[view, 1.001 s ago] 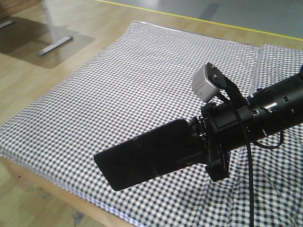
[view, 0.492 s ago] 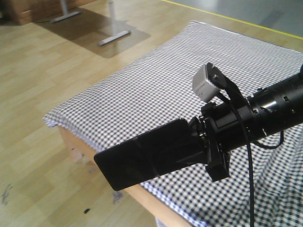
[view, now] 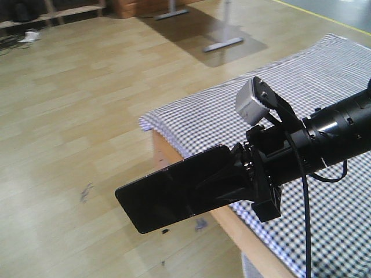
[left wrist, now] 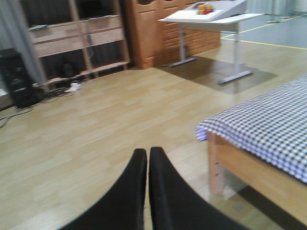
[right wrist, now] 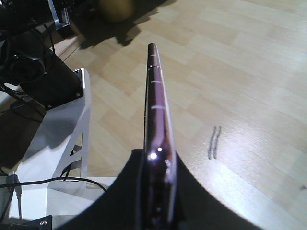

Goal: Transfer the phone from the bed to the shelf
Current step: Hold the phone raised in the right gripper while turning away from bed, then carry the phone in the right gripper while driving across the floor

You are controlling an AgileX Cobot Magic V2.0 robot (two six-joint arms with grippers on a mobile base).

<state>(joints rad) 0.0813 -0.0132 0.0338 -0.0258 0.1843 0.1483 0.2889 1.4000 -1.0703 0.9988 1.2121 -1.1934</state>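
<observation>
Jaws of the right gripper (view: 242, 176) clamp the phone (view: 168, 200), its long axis pointing out beyond the bed (view: 324, 87). Left gripper's (left wrist: 147, 163) jaws touch, empty.

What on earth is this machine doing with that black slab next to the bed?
It is a two-armed robot carrying a phone. Its right gripper is clamped on one end of the phone and holds it out in the air, off the checked bed, with wooden floor beyond. The left gripper is shut and empty. The phone has not been set down anywhere yet.
</observation>
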